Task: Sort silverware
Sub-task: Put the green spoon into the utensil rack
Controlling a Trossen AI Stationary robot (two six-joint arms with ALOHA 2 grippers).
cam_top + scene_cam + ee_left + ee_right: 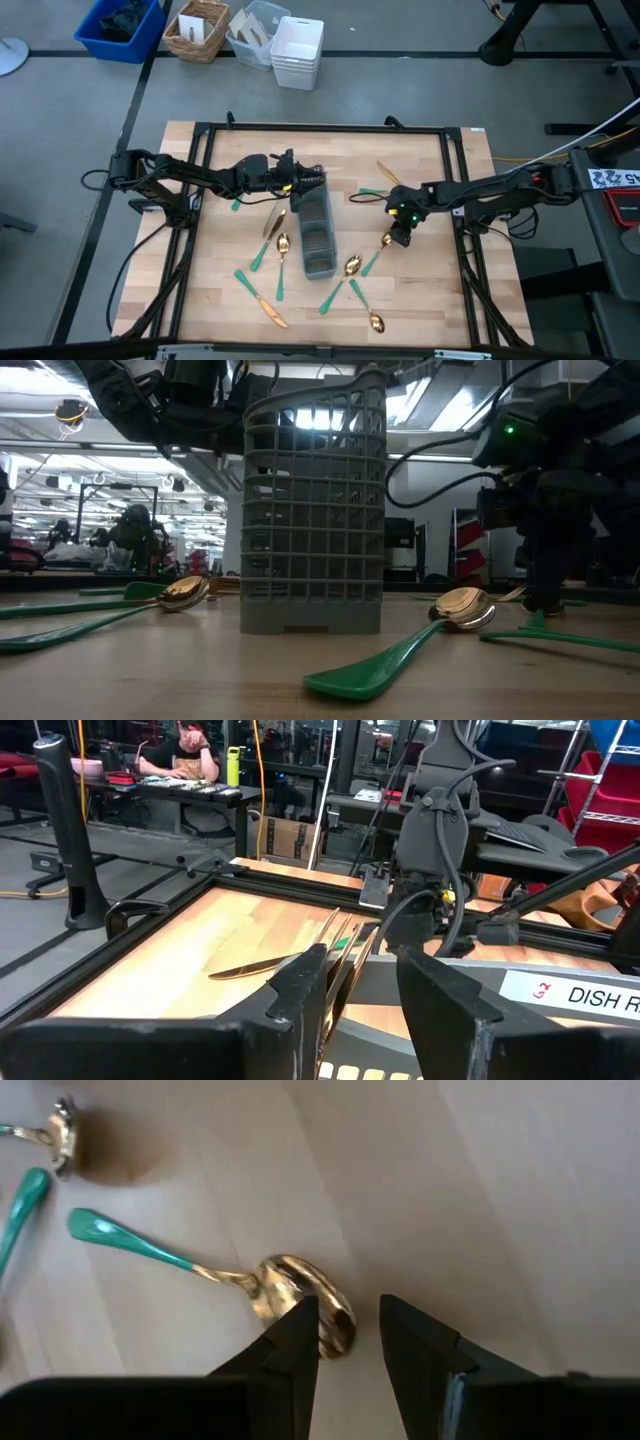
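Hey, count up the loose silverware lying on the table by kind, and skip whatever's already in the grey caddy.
Spoons: 4
Knives: 3
Green-handled pieces, kind too small to tell: 2
Total: 9 loose on the table; anything inside the caddy is not counted.

Bins and a caddy sitting around a wooden worktop

A grey compartmented caddy (315,232) is standing upright near the middle of the wooden table (220,170). Beyond the table's far edge, a blue bin (120,28), a wicker basket (196,30) and a white stacked tub (297,52) are resting on the floor. In the room behind, a person (185,750) is sitting at a desk.
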